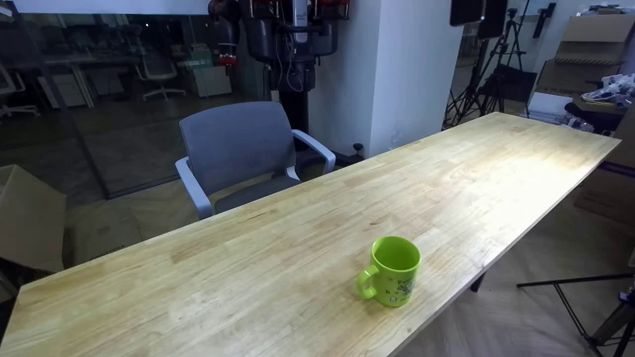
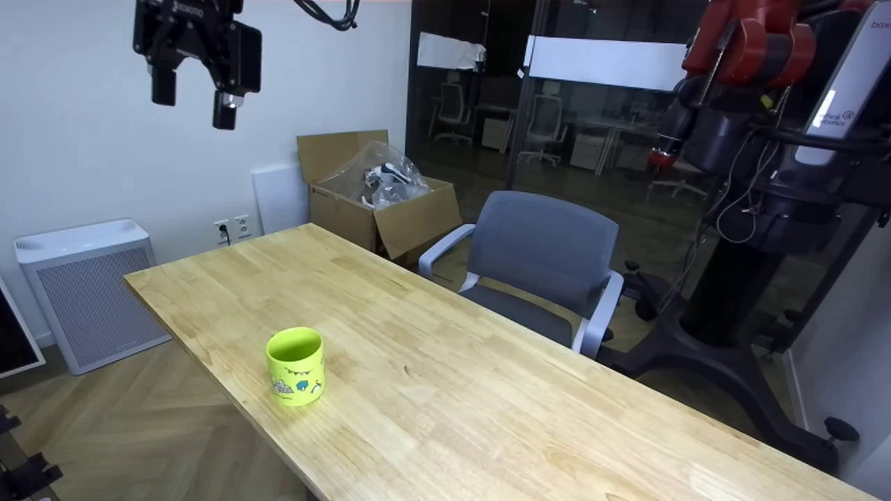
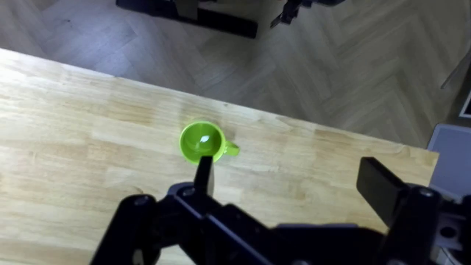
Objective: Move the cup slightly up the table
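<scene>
The cup, a lime-green mug, stands upright on the light-wood table near one long edge. It also shows in an exterior view, where its handle is hidden, and in the wrist view. Its handle points right in the wrist view. My gripper hangs high above the table, apart from the cup. In the wrist view my gripper is wide open with nothing between its fingers. The left fingertip overlaps the near part of the cup's rim in that view.
A grey chair stands at the table's far long side, with a dark robot behind it. An open cardboard box and a white air purifier stand beyond the table's end. Dark slabs hang top right, perhaps my fingers.
</scene>
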You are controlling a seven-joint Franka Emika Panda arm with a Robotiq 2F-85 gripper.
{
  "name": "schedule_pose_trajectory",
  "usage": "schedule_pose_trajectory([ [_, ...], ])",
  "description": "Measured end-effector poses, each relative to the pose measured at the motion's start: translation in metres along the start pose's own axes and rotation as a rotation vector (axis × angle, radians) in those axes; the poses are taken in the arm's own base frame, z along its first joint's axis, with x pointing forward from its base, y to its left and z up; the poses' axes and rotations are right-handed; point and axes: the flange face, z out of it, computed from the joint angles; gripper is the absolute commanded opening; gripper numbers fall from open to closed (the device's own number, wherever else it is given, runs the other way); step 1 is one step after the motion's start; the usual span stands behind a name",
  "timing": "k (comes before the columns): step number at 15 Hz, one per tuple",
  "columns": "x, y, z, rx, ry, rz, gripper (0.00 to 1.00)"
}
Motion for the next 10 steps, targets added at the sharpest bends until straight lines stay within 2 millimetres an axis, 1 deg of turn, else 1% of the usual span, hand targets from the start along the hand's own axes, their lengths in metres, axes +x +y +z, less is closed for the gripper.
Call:
schedule_pose_trajectory([
  [2, 0.009, 0.015, -0.005, -0.086, 0.079, 0.020, 1.00],
  [4, 0.019, 0.036, -0.011, -0.174, 0.161, 0.033, 1.00],
  [7, 0.036, 0.063, -0.014, -0.300, 0.291, 0.035, 1.00],
  [8, 0.038, 0.068, -0.010, -0.305, 0.296, 0.035, 1.00],
  [10, 0.039, 0.067, -0.008, -0.303, 0.287, 0.032, 1.00],
])
